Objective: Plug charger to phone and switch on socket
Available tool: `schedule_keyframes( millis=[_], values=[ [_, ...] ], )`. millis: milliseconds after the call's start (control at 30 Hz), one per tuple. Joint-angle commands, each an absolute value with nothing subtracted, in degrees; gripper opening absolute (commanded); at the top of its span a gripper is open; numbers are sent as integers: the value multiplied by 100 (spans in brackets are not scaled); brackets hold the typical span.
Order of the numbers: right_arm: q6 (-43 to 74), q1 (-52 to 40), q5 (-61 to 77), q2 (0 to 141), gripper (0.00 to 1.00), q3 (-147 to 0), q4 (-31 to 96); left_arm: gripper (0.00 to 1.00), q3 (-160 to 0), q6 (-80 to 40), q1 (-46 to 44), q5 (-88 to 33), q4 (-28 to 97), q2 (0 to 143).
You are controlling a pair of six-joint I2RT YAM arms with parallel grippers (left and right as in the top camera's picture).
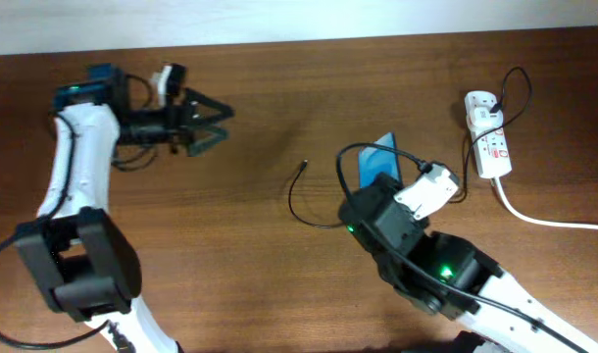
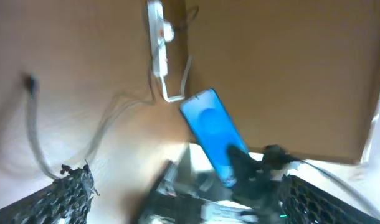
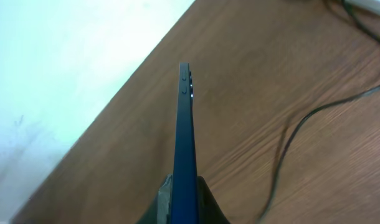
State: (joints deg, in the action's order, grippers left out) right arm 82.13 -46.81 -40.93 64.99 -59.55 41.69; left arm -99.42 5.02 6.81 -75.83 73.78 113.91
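Your right fingers clench the Galaxy phone, edge-up above the surface. Your left fingers are spread and empty, well apart from it. The connector tip lies loose and unplugged. The power strip looks untouched. Plugging and switching both remain.

Your bench is matt brown wood grain; the phone has a glossy blue screen and smooth dark edge; the socket looks like white plastic.
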Motion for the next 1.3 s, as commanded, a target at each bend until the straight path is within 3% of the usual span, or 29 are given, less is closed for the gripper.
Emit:
schedule_keyframes(
  millis=[0,267,433,533,667,867,1067,1167,1267],
  values=[
    [8604,-4674,-4209,6643,4,-5979,3732,99,-9891,-1216,202,-7649,7247,11334],
    [8602,-4674,-3887,6665,4,-5979,3835,99,-9891,-1249,-113,-5083,7352,11334],
    [8597,-4674,-3487,6665,4,-5979,3835,99,-9891,-4967,-108,-5140,7332,11334],
    [8600,-4674,-3492,6672,4,-5979,3833,99,-9891,-5054,-108,-5113,7330,11334],
    [8580,-4674,-3148,6757,4,-5979,3695,99,-9891,-4925,-108,-3887,7524,11334],
    [6949,-4681,-2867,7046,4,-5979,3227,99,-9891,-4925,-108,-3785,7524,11334],
    [6904,-4678,-2591,7363,4,-5979,2952,99,-9891,-4928,-108,-3511,7522,11334],
    [5435,-4678,-1691,7736,4,-5979,2126,99,-9891,-5631,-108,-3509,7456,11334],
    [5142,-4678,-1562,7846,4,-5979,1981,99,-9891,-5631,-108,-3507,7459,11334]
  ],
)
